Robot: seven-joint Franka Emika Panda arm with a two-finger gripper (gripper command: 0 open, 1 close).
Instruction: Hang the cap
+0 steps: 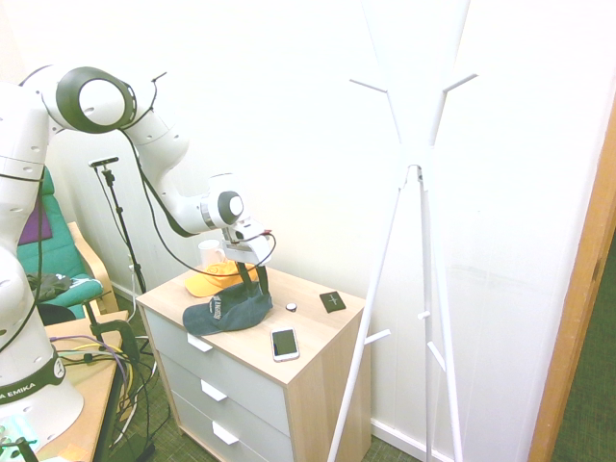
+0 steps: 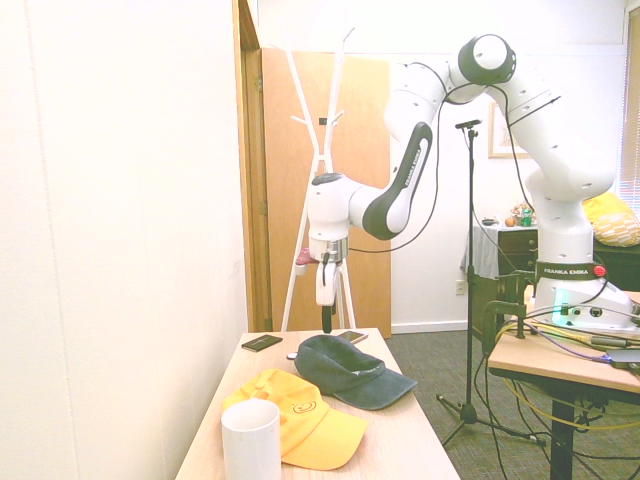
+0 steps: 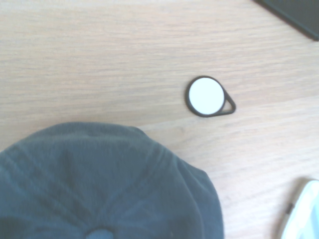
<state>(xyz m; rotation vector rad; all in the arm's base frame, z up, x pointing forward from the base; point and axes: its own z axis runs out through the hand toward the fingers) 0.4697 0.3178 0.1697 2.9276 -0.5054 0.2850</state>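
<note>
1. the claw [image 1: 248, 276] is hanging just above the navy cap [image 1: 229, 310], pointing almost straight down over the rear of its crown; this looks like the reach-in step before any grasp.
2. the claw's fingers are apart: in the first outside view they are showing against the two caps, and in the second outside view only one dark tip [image 2: 326, 322] is showing edge-on. nothing is visibly held.
3. the navy cap is lying flat on the bench [image 1: 310, 352], directly under and slightly in front of the claw, its crown touching the yellow cap [image 2: 300, 425] lying beyond it.
4. the next move probably calls for sinking the last bit and pinching a fold of the soft crown or the brim edge, without catching the yellow cap, then lifting and carrying it far to the side, where the white coat stand [image 1: 419, 183] is standing well apart from the claw.
5. the wrist view is showing the crown's seams and a small round white tag [image 3: 205, 95] lying just clear of the cap, which the second outside view is also showing.
6. the first outside view is showing a white phone [image 1: 284, 343] and a black square [image 1: 332, 300] beside the claw; the second is showing a white cup [image 2: 250, 440] on the near side of the caps.
</note>
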